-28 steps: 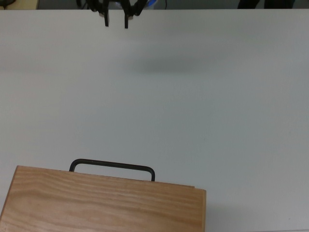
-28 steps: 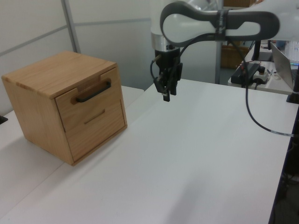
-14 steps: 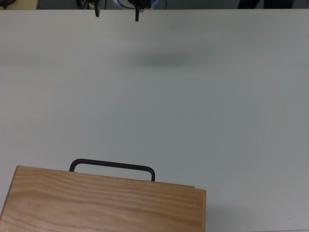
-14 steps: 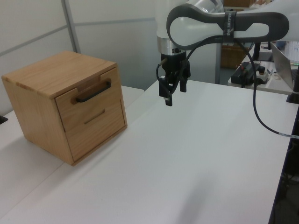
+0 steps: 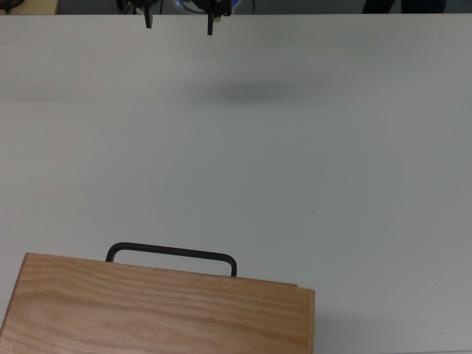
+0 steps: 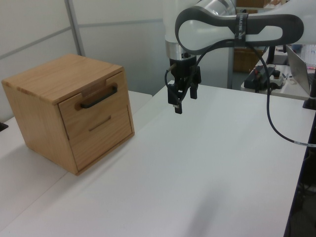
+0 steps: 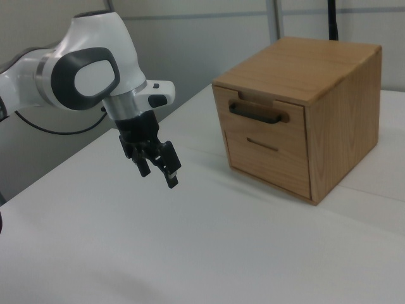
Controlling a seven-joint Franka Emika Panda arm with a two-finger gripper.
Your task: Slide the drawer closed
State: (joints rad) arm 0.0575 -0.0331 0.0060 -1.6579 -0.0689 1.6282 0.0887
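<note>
Nearest in the top view, the wooden cabinet (image 5: 158, 306) is sitting at the table's (image 5: 295, 162) near edge, toward the near left corner as the top view shows it, with its grained top filling the lower part of the picture. The drawer (image 6: 94, 106) is occupying the upper slot of the cabinet front; in the left and right views its front panel is lying about flush with the cabinet face, so I am judging it as pushed home or very nearly so, though a thin residual gap cannot be ruled out. Its black bar handle (image 5: 171, 254) is projecting past the cabinet's front edge over the table. A second drawer front (image 7: 266, 158) with a slot pull is sitting below it, also flush. Well apart from the cabinet, near the table's far edge in the top view, the gripper (image 5: 179, 23) is hanging above the bare surface with its fingers spread wide and nothing between them; the left view is showing it pointing down, level with or a little above the handle. The arm (image 7: 88, 79) is reaching in behind it. Risks from here, as a judgement: any further push is acting on a freestanding box, so contact off-centre or too firm is likely to shove or rotate the whole cabinet toward the table edge. An approach at handle height with the fingers spread is likely to snag the bar instead of pressing the panel.
</note>
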